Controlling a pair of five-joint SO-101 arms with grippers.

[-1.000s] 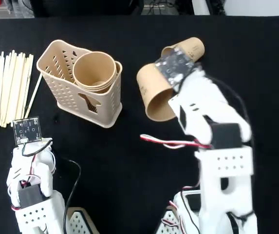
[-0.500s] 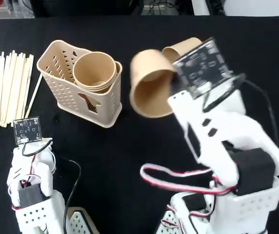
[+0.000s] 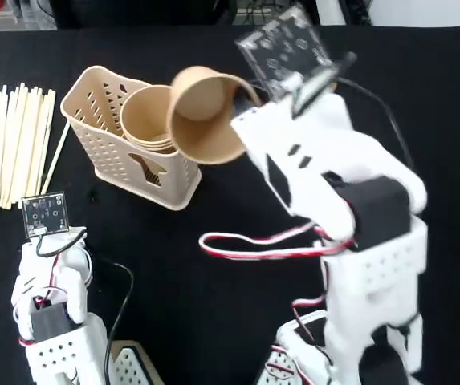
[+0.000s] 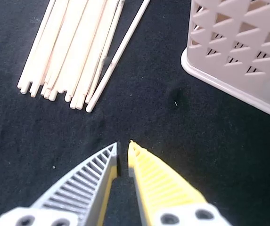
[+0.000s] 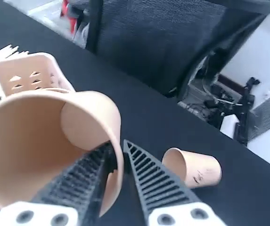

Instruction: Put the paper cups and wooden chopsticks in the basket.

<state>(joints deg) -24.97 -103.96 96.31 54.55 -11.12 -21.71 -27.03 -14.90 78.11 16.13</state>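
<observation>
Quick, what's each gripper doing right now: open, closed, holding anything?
Left gripper: jaws closed, holding nothing.
Right gripper: jaws closed on the wall of a paper cup, one inside it and one outside.

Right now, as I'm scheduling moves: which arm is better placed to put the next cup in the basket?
Right. The right gripper pinches a paper cup by its wall, tilted over the rim of the basket beside the stacked cups. The left gripper, shut and empty, sits by the chopsticks.
</observation>
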